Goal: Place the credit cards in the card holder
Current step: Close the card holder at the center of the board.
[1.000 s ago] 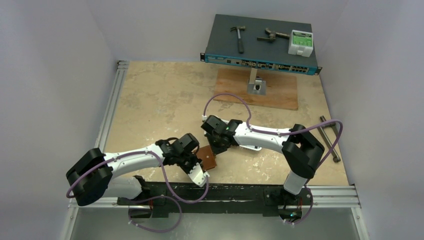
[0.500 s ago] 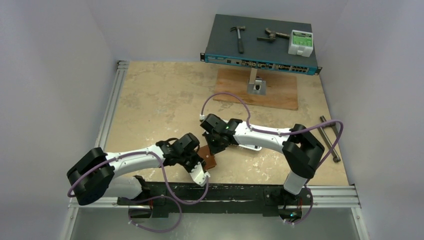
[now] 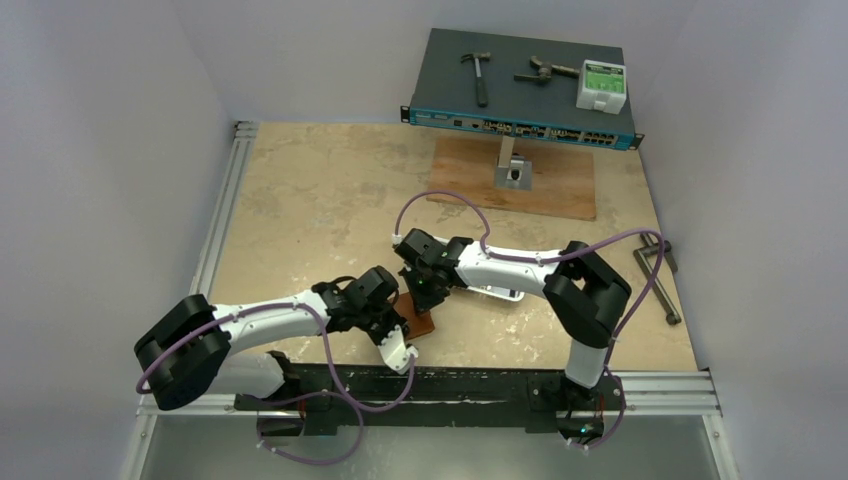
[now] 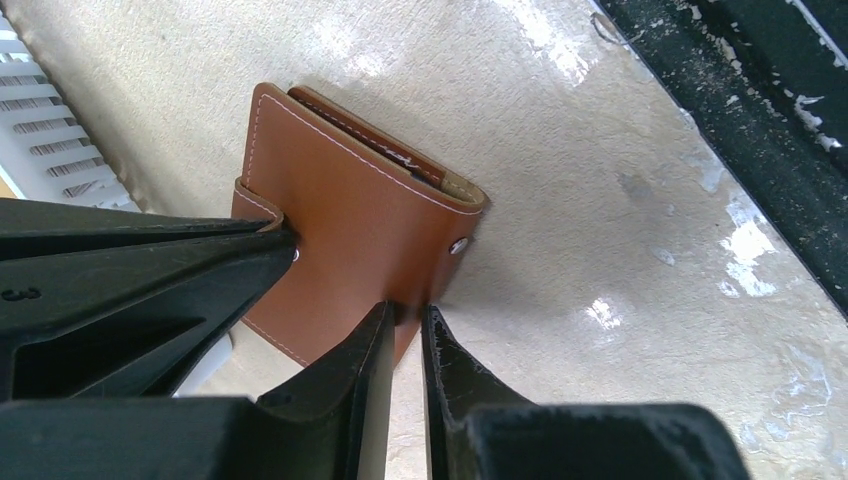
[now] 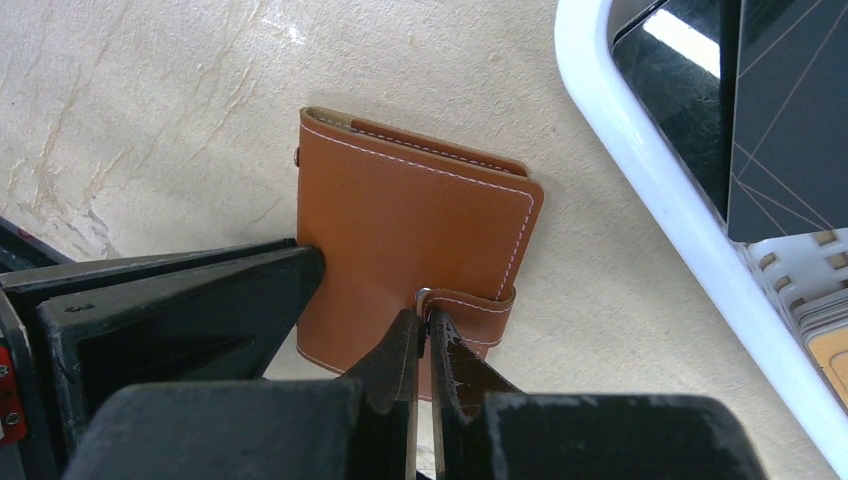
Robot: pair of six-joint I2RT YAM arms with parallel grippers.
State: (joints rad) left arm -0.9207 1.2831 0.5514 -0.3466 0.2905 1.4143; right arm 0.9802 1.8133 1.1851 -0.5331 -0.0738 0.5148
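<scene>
Shifted leftward, right pincer (image 5: pixel 422 312) shut at tab (image 5: pixel 472 305) of flat-lying card holder (image 5: pixel 410 220); left pincer (image 4: pixel 405 322) barely open.

The card holder (image 4: pixel 370 200) was flanked closely on opposite edges by the left gripper (image 4: pixel 405 312) and the right gripper (image 5: pixel 420 315). A white tray (image 5: pixel 640 170) was set near one side, and bare table (image 3: pixel 300 200) was seen at the far left.

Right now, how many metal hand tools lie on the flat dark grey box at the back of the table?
2. A small metal hammer lies on its left part; a brownish metal clamp-like tool lies near its middle, beside a white and green box. None seems hidden.
</scene>
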